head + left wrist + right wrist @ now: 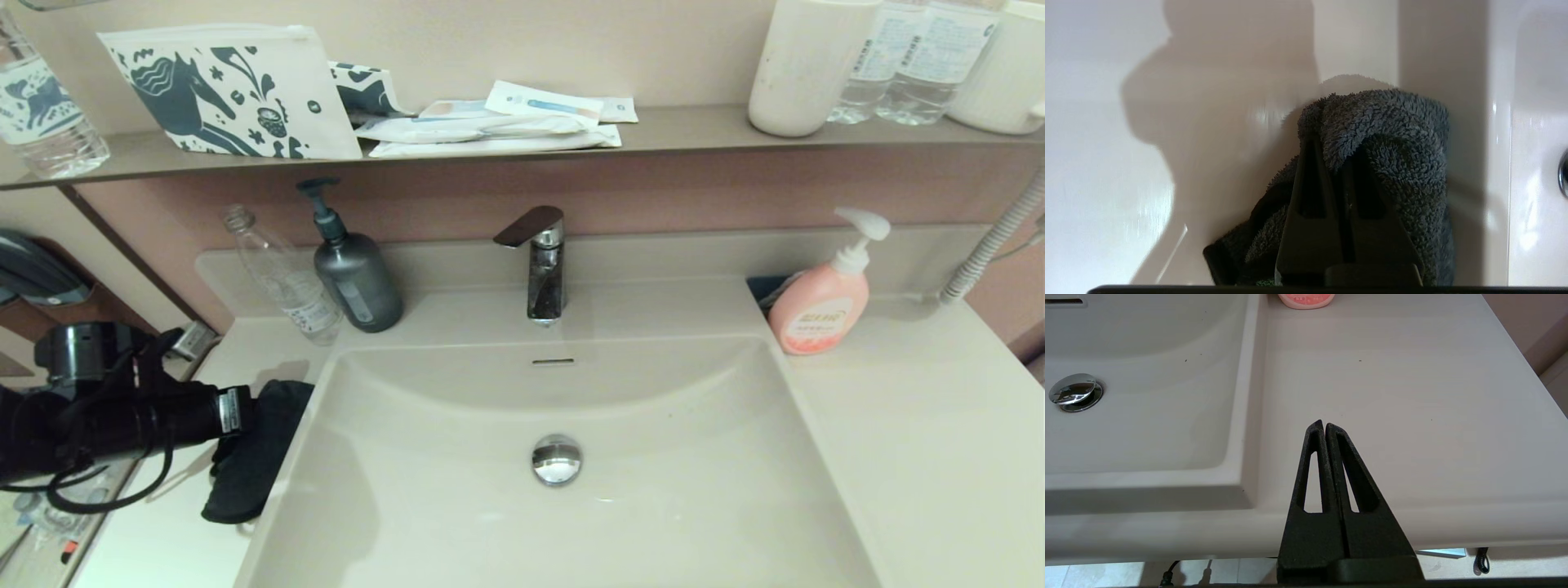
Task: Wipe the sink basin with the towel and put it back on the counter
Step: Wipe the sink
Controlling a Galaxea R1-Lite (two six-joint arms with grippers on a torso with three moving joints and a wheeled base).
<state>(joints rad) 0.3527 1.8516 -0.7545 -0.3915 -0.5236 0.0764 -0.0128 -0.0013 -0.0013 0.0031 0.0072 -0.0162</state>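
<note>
My left gripper (1333, 159) is shut on the dark grey towel (1396, 134), whose fluffy folds drape over both fingers. In the head view the towel (253, 457) lies along the left strip of the counter (163, 539), right beside the left rim of the sink basin (653, 474); whether it rests on the surface I cannot tell. The basin is bare, with its chrome drain plug (556, 459) and overflow slit (553, 361). My right gripper (1325, 424) is shut and empty, in front of the counter (1392, 396) right of the basin (1147, 416), and out of the head view.
A chrome tap (543, 269) stands behind the basin. A grey pump bottle (355, 273) and a clear bottle (286, 282) stand at the back left, a pink soap dispenser (820, 306) at the back right. The shelf (694, 131) above carries pouches, cups and bottles.
</note>
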